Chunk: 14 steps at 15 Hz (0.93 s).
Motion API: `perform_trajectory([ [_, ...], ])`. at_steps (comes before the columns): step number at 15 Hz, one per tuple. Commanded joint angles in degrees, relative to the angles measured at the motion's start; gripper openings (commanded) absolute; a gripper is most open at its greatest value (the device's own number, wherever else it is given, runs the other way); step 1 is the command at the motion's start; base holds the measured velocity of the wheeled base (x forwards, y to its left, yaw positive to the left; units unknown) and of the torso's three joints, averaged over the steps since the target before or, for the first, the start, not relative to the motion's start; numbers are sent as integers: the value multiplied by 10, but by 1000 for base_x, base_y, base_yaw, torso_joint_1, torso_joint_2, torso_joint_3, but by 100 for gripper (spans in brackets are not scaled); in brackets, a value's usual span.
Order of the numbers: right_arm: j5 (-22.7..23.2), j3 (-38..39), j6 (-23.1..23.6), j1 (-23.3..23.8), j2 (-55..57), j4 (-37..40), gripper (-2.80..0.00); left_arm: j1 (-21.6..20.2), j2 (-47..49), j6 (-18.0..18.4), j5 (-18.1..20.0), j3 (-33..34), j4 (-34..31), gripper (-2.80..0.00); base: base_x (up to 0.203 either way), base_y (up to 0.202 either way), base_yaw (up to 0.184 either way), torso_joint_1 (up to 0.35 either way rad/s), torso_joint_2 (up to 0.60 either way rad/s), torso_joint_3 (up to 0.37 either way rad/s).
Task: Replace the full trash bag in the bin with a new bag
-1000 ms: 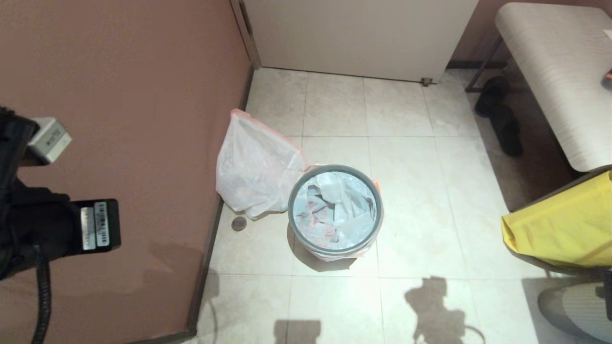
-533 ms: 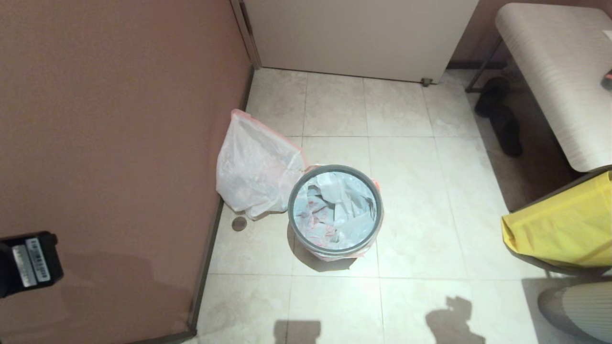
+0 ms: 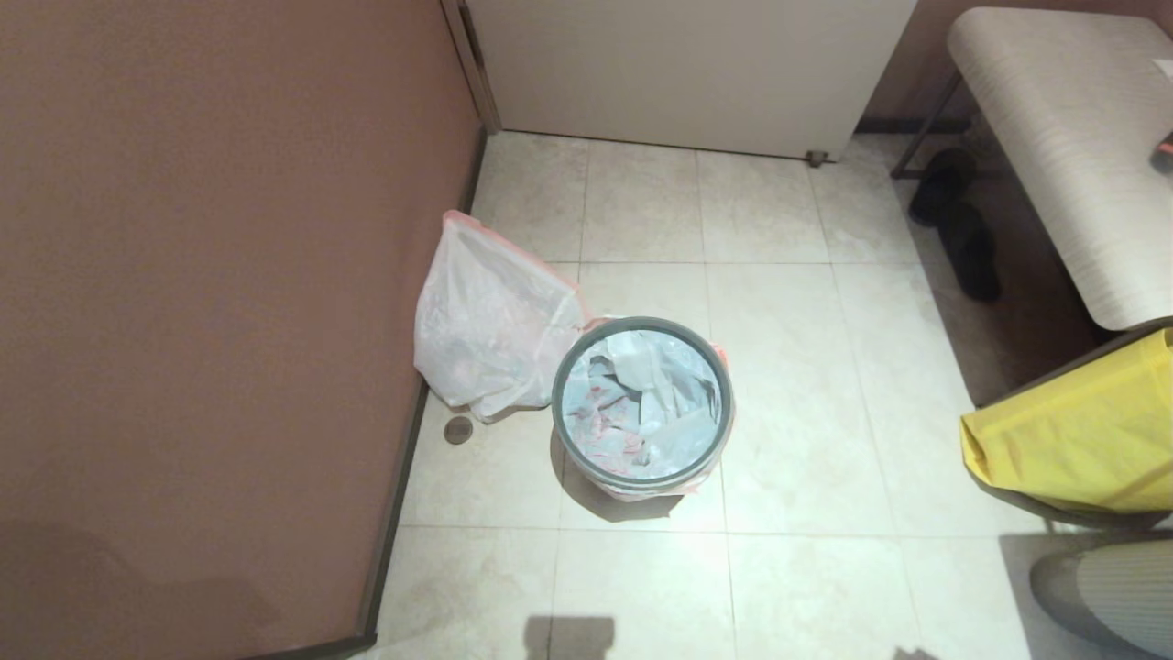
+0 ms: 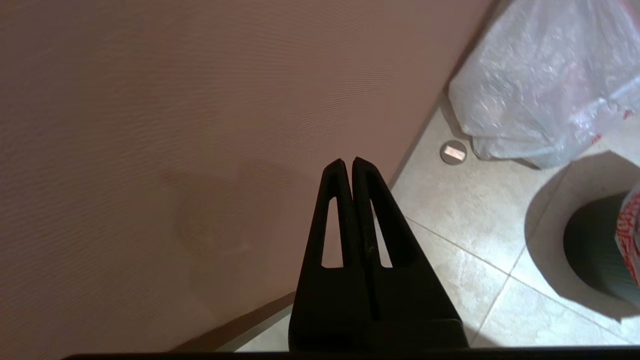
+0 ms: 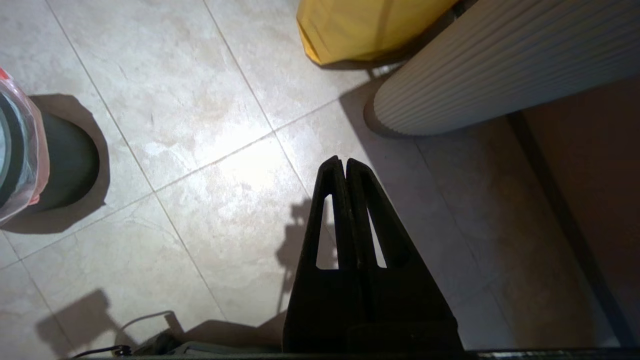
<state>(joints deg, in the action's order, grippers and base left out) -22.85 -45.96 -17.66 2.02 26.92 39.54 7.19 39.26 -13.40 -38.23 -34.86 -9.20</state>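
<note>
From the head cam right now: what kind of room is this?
Probably a small indoor room at home or in lodging, hard to say which: tiled floor, a door by the wall, a lined waste bin, dark shoes under a bench.

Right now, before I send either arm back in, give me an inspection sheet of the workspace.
Surface: pale tiled floor; small round floor plate by the wall base.
Job's things: bin upright, grey ring rim on, new bag lining it, red print showing, edge folded outside. Full trash bag on the floor against the brown wall, touching the bin.
Clutter: yellow bag, dark shoes under the bench.
Grippers: left gripper shut, empty, near the wall; right gripper shut, empty, over bare floor.
Cables: one thin cable by the robot's base.
Surroundings: white door.
</note>
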Motion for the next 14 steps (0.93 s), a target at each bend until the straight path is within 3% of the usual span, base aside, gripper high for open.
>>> perform_trajectory([
  [1, 0, -1, 14, 7, -71, 6, -280, -27, -69, 1, -2, 20, -1, -280, 0, 0, 0, 0, 0, 0],
  [3, 14, 0, 50, 4, -117, 14, -280, -54, -132, 15, 10, 41, -1, -280, 0, 0, 0, 0, 0, 0],
  [4, 25, -1, 84, 0, -140, 15, -280, -69, -165, 28, 35, 50, -1, -280, 0, 0, 0, 0, 0, 0],
  [7, 74, 1, 168, -24, -185, 15, -280, -84, -240, 57, 136, 89, -5, -280, 0, 0, 0, 0, 0, 0],
  [12, 131, 84, 256, -22, -266, 11, -280, -81, -297, 87, 328, 155, -2, -280, 0, 0, 0, 0, 0, 0],
  [14, 153, 123, 264, -22, -268, -31, -280, -77, -317, 93, 395, 185, 10, -280, 0, 0, 0, 0, 0, 0],
])
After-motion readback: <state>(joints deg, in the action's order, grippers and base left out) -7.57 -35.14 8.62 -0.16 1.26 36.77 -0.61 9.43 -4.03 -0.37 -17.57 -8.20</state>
